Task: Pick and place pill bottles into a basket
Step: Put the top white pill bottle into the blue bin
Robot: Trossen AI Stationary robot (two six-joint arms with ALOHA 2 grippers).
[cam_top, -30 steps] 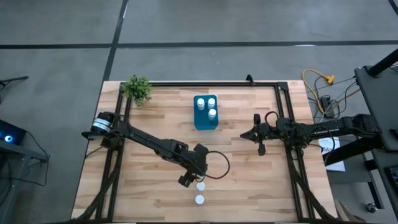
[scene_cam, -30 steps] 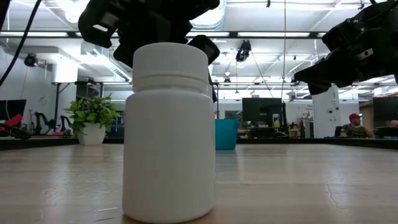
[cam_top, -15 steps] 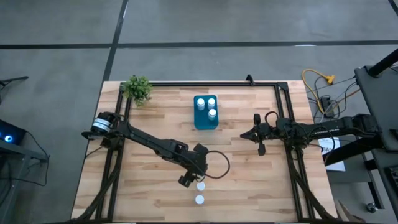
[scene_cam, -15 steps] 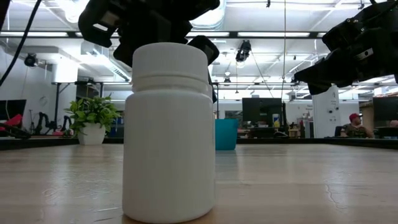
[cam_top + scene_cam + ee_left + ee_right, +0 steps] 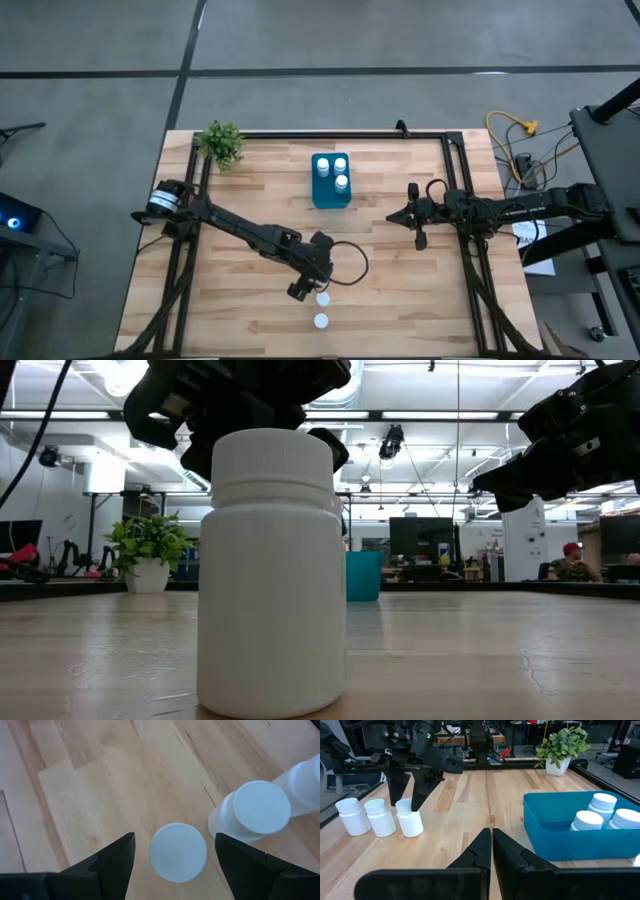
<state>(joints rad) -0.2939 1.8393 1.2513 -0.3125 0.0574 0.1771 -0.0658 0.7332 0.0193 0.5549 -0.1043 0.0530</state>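
Three white pill bottles stand upright in a row on the wooden table near its front edge. My left gripper [image 5: 305,287] is open and points down over the row's far bottle [image 5: 178,852], with one finger on either side of its cap and not touching it. The other two bottles [image 5: 322,298] [image 5: 321,321] stand beside it toward the near edge. The teal basket [image 5: 330,197] stands at the table's far middle with three bottles [image 5: 587,820] inside. My right gripper [image 5: 398,218] is shut and empty, above the table to the right of the basket.
A small potted plant [image 5: 222,143] stands at the far left corner. A black frame rail [image 5: 330,134] runs round the table's edges. The nearest bottle [image 5: 270,570] fills much of the low view. Bare wood lies between the bottle row and the basket.
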